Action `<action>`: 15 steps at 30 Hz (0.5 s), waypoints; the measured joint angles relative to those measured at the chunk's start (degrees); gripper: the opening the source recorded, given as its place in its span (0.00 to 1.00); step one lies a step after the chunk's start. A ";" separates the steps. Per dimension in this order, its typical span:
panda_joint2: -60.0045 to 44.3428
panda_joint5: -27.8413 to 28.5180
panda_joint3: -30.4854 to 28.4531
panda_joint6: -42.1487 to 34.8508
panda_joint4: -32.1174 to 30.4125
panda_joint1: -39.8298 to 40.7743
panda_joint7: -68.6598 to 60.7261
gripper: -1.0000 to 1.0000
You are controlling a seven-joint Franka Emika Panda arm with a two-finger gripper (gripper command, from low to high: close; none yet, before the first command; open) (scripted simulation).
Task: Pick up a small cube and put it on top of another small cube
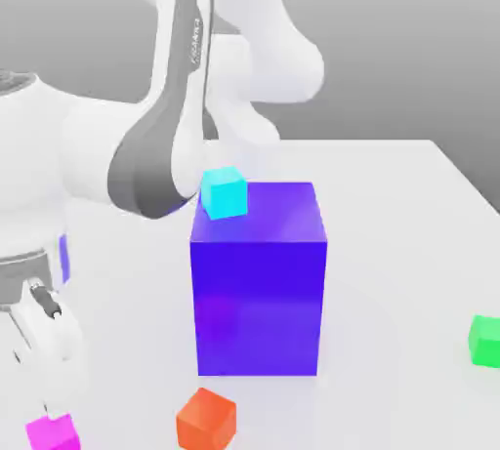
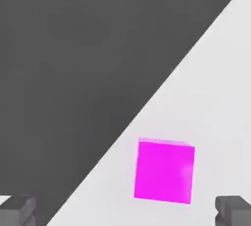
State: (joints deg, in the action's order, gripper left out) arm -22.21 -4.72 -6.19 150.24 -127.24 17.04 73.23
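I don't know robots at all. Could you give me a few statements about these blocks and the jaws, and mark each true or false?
1. The cyan cube sits on the big blue-violet block. True.
2. The jaws of the gripper are clamped on the magenta cube. False: they stand open, either side of it.
3. The orange cube rests on the table. True.
4. The green cube is stacked on the orange one. False: it sits alone on the table.

Gripper (image 2: 125,213) fingers spread wide, magenta cube (image 2: 164,171) between and ahead, bare table (image 2: 220,97) on both sides. Orange cube (image 1: 206,418) near it; big blue block (image 1: 258,277) behind; green cube (image 1: 484,340) well apart.
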 joint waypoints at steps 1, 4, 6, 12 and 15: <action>-2.08 -0.50 0.14 1.22 0.35 0.32 -0.02 0.50; -8.29 -1.49 1.18 5.69 1.65 1.36 -0.43 0.50; -9.48 -1.67 1.39 6.59 1.91 1.54 -0.55 0.00; -9.35 -1.66 1.39 6.54 1.88 1.55 -0.53 0.00; -4.31 -0.82 0.57 2.66 0.73 0.93 0.11 0.00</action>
State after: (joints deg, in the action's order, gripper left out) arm -26.52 -5.54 -5.62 152.89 -126.51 17.98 73.34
